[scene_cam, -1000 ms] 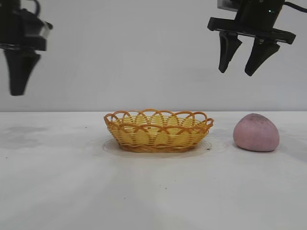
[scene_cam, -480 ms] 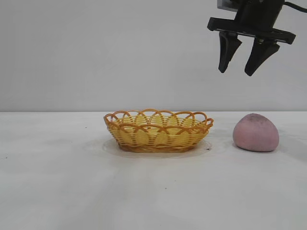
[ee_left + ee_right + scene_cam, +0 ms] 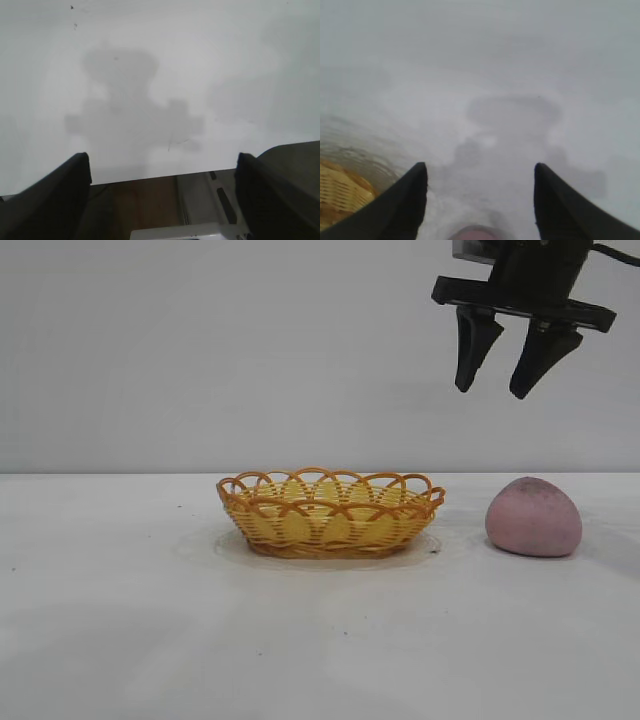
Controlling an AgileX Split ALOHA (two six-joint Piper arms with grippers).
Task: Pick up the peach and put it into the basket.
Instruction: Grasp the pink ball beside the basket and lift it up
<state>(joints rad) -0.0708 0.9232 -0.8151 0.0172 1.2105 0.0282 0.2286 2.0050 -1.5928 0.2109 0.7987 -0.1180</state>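
Note:
The pink-mauve peach (image 3: 533, 517) rests on the white table at the right. The yellow basket (image 3: 331, 511) with an orange-brown looped rim stands at the middle, empty. My right gripper (image 3: 496, 390) hangs open and empty high above, over the peach's left side. In the right wrist view its fingers spread wide (image 3: 480, 167), the peach's top (image 3: 479, 234) shows between them and the basket's edge (image 3: 340, 192) lies to one side. My left gripper is out of the exterior view; its wrist view shows it open (image 3: 162, 160) over bare table.
The white table (image 3: 150, 620) spreads wide to the left and front of the basket. The left wrist view shows the table's edge with a brown floor (image 3: 145, 205) and a white rig part (image 3: 185, 232) beyond it.
The left gripper, seen at the upper left one second ago, has left the exterior view. The right gripper, peach and basket have not moved.

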